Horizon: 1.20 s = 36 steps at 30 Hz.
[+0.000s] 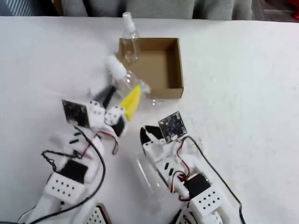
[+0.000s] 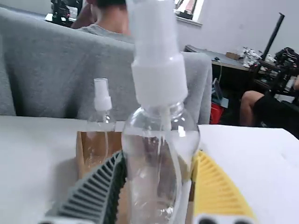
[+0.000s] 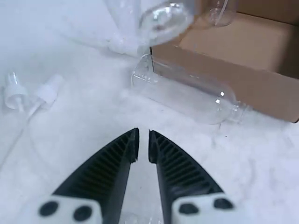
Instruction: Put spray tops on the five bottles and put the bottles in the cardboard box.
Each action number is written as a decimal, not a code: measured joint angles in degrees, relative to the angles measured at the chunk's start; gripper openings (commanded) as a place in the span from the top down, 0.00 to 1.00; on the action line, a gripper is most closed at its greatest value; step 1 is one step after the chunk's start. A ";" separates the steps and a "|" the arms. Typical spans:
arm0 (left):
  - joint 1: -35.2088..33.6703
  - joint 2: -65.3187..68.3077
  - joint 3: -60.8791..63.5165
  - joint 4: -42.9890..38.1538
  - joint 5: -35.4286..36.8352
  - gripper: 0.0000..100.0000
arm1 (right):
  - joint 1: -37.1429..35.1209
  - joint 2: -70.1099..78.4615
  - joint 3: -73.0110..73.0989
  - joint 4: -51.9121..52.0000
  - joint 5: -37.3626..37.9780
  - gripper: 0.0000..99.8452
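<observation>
My left gripper (image 1: pixel 120 95) (image 2: pixel 159 196) is shut on a clear bottle (image 1: pixel 122 79) (image 2: pixel 159 154) that carries a white spray top (image 2: pixel 156 60). It holds the bottle just outside the near left corner of the cardboard box (image 1: pixel 170 65) (image 3: pixel 261 88). Another capped bottle (image 1: pixel 130 39) (image 2: pixel 102 116) stands in the box's far left corner. An uncapped bottle (image 3: pixel 187 93) (image 1: pixel 152 99) lies against the box's front wall. My right gripper (image 1: pixel 147 135) (image 3: pixel 142 142) hovers over the table short of that bottle, open with nothing in it. Three loose spray tops (image 3: pixel 30 93) lie on the table.
One more clear bottle (image 1: pixel 147 175) lies on the table under the right arm. The table to the right of the box is bare white. A grey padded backdrop (image 2: pixel 46 70) stands behind the table's far edge.
</observation>
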 measured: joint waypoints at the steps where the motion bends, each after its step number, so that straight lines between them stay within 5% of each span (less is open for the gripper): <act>1: -1.23 2.29 -1.32 -0.97 0.00 0.98 | 0.00 0.00 0.00 0.00 0.18 0.98; 20: -7.21 67.52 -28.13 -40.18 0.00 0.98 | 3.87 0.00 0.00 0.00 0.35 0.98; 36: -7.47 89.49 -39.30 -51.16 -6.42 0.98 | 4.13 0.00 0.00 0.00 0.62 0.98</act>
